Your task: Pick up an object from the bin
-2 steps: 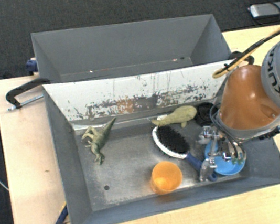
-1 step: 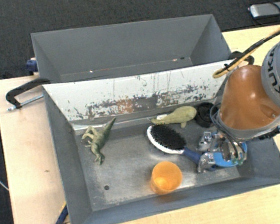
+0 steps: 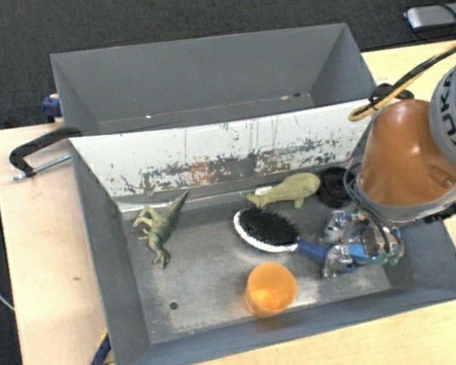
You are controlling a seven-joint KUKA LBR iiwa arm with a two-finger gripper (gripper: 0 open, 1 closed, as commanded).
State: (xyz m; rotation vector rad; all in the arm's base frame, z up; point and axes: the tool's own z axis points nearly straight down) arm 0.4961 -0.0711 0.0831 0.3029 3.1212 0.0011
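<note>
- Your hand [image 3: 343, 251] was low in the grey bin [image 3: 193, 79], just right of the hairbrush [image 3: 266, 230], at the end of its blue handle [image 3: 311, 250].
- You could not tell whether the hand was released or clenched, nor whether it touched that handle.
- The hairbrush lay bristles up.
- An orange cup [image 3: 271, 289] stood just in front of the hairbrush.
- A pale toy animal [image 3: 288, 190] and a black round thing [image 3: 333, 186] lay just behind it.
- A green toy dinosaur [image 3: 159, 224] lay well to its left.

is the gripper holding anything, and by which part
Cannot tell. The gripper sits at the blue handle of the black oval hairbrush, but no clear hold shows.
</note>
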